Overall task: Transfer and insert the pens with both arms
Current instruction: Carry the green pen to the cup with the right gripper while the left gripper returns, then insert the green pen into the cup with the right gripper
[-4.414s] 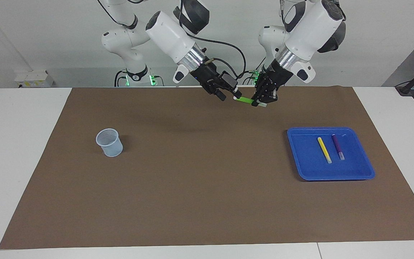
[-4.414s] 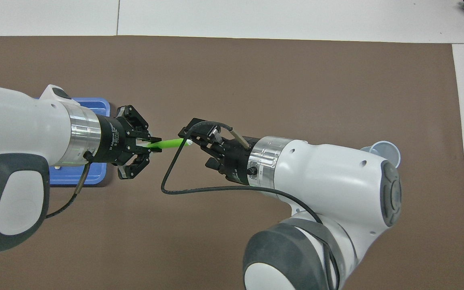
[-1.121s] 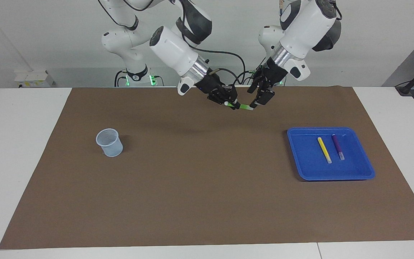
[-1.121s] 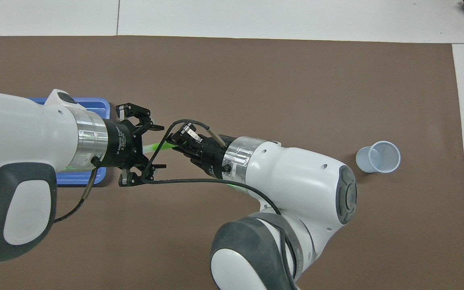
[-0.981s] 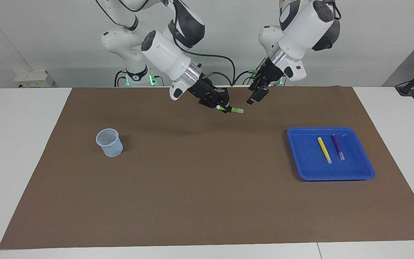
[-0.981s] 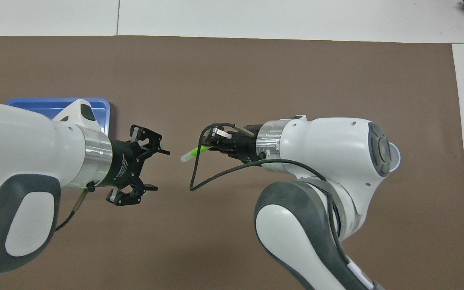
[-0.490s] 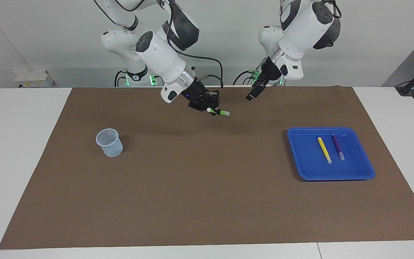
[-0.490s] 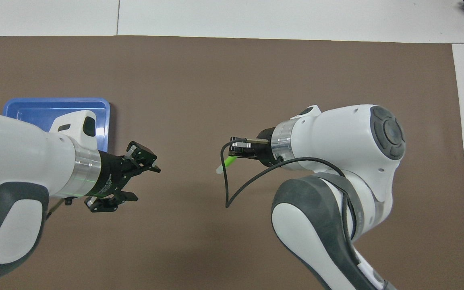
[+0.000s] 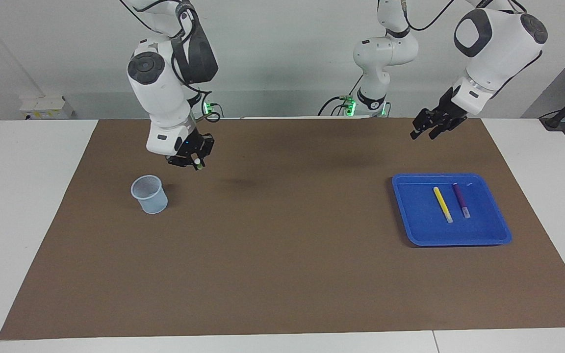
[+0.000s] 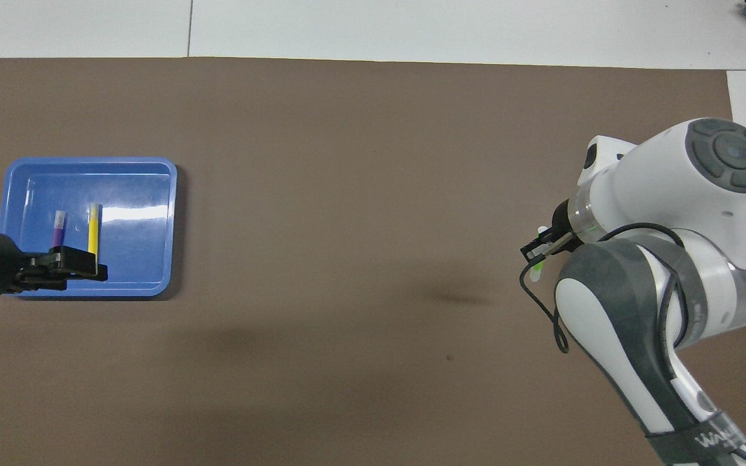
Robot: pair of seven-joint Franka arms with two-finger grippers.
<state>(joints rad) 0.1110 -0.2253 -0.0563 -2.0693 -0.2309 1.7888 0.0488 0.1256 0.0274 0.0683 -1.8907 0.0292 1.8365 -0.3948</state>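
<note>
Brown mat (image 9: 282, 274): handover finished, arms now apart.
Right gripper (image 9: 195, 163) clenches green pen (image 9: 197, 164) by cup (image 9: 149, 194), middle left; left gripper (image 9: 427, 126), released, nears tray (image 9: 503, 230), upper right.

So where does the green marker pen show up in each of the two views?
Facing view: the slim green marker pen with a pale cap hangs in the right claw, up in the air beside the translucent plastic cup.
Overhead view: only a short green piece shows, under the right arm's wrist; the cup is hidden by that arm.
Shared landmark: the blue plastic tray at the left arm's end.
</note>
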